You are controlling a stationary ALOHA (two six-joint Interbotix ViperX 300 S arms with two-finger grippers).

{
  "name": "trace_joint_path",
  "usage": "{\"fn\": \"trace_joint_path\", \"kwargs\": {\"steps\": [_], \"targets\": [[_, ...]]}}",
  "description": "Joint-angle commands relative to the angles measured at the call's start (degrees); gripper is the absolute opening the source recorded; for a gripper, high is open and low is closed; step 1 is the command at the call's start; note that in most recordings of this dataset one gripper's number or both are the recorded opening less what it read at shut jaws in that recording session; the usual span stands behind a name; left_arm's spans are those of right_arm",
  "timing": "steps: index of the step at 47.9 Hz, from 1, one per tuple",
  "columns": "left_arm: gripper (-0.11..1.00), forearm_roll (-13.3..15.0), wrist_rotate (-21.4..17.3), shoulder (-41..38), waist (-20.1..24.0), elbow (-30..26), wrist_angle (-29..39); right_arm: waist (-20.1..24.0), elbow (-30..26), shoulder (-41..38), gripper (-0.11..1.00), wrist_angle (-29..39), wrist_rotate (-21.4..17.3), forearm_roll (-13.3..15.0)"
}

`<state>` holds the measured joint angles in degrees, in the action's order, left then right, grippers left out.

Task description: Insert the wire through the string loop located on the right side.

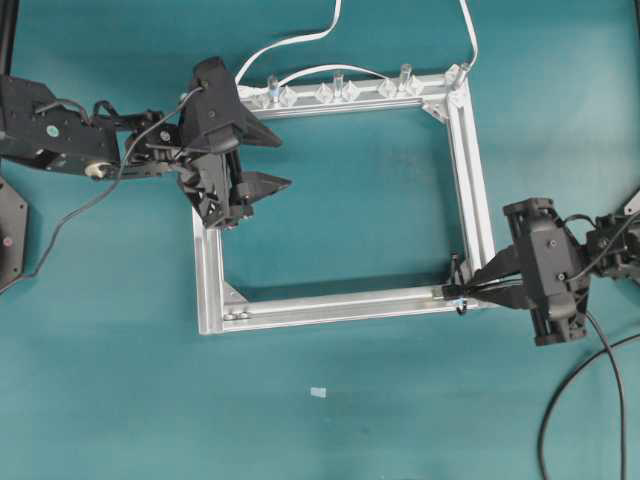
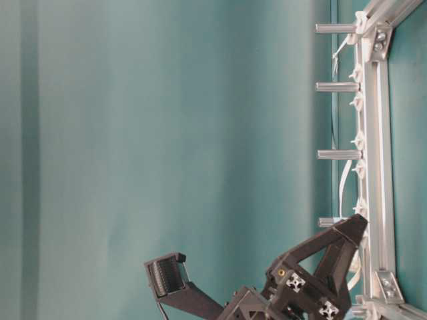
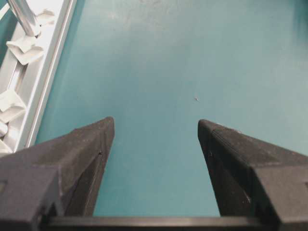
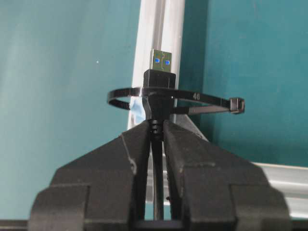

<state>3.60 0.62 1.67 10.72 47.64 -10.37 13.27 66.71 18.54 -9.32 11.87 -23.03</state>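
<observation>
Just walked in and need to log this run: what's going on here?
The right gripper is shut on the thin black wire just behind its USB plug, whose metal tip pokes through the black string loop at the silver aluminium frame's right corner. The left gripper hangs open and empty over the teal table.

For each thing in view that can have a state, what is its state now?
Left hand: open, holding nothing.
Right hand: shut on the wire.
Wire: plug pushed through the string loop.
String loop: standing open around the plug, at the frame's corner.
Frame: lying flat.
</observation>
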Motion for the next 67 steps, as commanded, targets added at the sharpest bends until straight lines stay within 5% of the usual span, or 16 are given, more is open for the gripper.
{"fn": "trace_joint_path", "kwargs": {"steps": [1,21,42,67], "targets": [[0.71,0.00,0.35,1.05,-0.26,-0.88,-0.35,-0.09,-1.32,0.09,0.12,-0.53,0.09,0.18],[0.71,0.00,0.44,1.05,-2.02,-1.41,-0.35,-0.09,-1.58,-0.18,0.12,-0.53,0.00,0.18],[0.71,0.00,0.53,0.35,-12.92,-4.13,0.53,-0.09,-1.49,-0.18,0.12,-0.53,0.00,0.09],[0.71,0.00,7.47,-5.89,-19.16,-10.63,3.08,-0.09,-1.49,-0.18,0.12,-0.53,0.00,0.09]]}}
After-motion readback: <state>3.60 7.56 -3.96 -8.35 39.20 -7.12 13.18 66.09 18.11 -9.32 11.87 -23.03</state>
